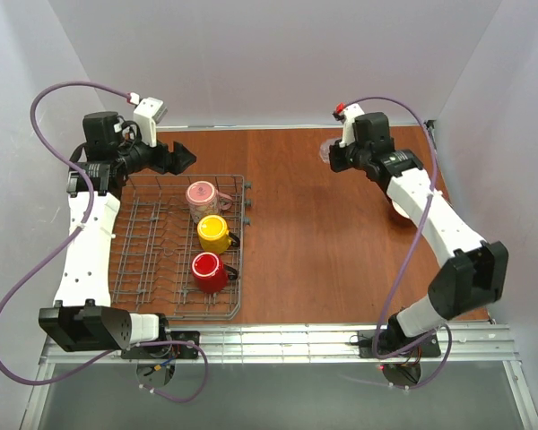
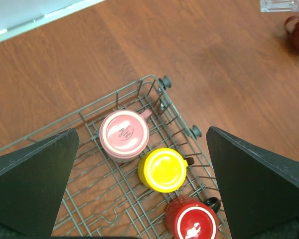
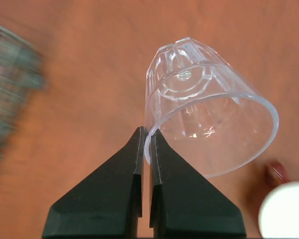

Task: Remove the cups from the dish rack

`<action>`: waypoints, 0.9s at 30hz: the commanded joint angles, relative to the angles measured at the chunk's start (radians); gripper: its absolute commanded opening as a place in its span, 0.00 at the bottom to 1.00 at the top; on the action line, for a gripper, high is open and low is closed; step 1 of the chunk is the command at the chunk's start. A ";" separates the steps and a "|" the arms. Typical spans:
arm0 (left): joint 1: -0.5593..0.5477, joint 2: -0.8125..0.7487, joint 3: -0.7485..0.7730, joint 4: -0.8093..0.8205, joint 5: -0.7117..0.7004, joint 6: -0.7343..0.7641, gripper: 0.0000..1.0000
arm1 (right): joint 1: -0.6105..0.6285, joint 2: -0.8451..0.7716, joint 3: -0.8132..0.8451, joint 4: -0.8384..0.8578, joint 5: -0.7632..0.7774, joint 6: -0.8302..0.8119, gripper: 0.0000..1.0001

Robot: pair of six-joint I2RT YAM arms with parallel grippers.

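Your right gripper (image 3: 147,132) is clenched on the rim of the tilted clear glass tumbler (image 3: 204,124) near the table's (image 1: 314,233) far edge. Next, it needs setting down gently and releasing. Your left gripper (image 1: 175,159) hangs wide open over the dish rack's (image 1: 143,260) far edge. Its wrist view shows the pink mug (image 2: 123,134), yellow mug (image 2: 163,169) and red mug (image 2: 192,221) inside. Only the right wrist view shows the pinch.

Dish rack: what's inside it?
Three mugs stand in the dish rack: pink mug, yellow mug, red mug. The left arm lies beside its left edge, hiding nothing there.
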 commanded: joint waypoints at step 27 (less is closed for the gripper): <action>0.004 -0.008 -0.066 -0.038 -0.056 0.073 0.98 | 0.009 0.431 0.184 -0.571 0.389 -0.274 0.01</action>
